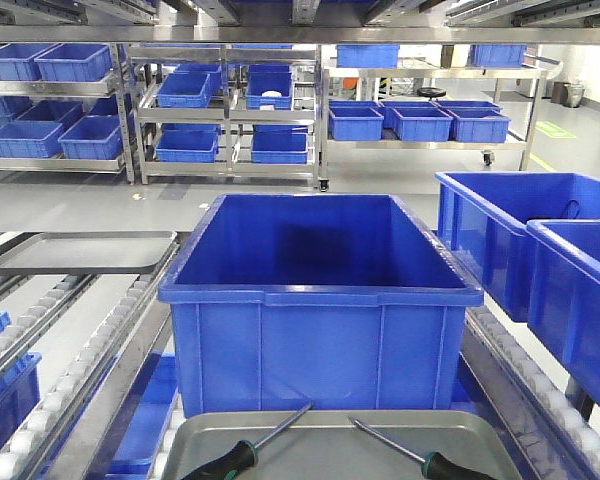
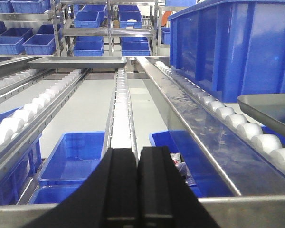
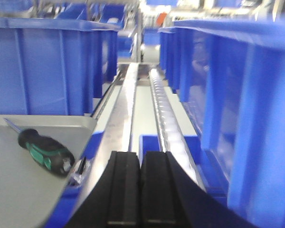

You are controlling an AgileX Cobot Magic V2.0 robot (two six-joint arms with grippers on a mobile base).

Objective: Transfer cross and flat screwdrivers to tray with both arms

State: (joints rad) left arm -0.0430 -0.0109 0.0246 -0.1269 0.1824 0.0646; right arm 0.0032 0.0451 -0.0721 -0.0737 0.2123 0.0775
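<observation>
Grey metal tray (image 1: 330, 445), front view: shallow, rounded corners, at the bottom edge of the picture, just before a deep blue bin (image 1: 320, 300). Two screwdrivers lie in it, shafts slanting up toward each other, tips apart: left screwdriver (image 1: 248, 448), handle at lower left; right screwdriver (image 1: 420, 452), handle at lower right. Second grey tray (image 1: 85, 252) sits on the roller lane further back at left. More blue bins (image 1: 525, 235) at right; steel shelving (image 1: 225, 110) with small blue bins behind. No gripper shows in this view.

Left wrist view: left gripper (image 2: 137, 190), black, its two fingers pressed together, nothing between them. Ahead of it, roller tracks (image 2: 122, 107) run away; the far grey tray (image 2: 78, 61) lies well ahead and to its left. To its right, the blue bin wall (image 2: 228, 47) and one corner of the near tray (image 2: 268, 107). Below it, low blue bins (image 2: 76, 156).

Right wrist view: right gripper (image 3: 140, 190), black, fingers pressed together, holding nothing. Just to its left, the tray corner (image 3: 38, 190) with a green-and-black screwdriver handle (image 3: 46, 152) lying on it, shaft pointing away and left. Blue bin walls (image 3: 47, 66) stand ahead on both sides, a roller lane (image 3: 159, 104) between them.
</observation>
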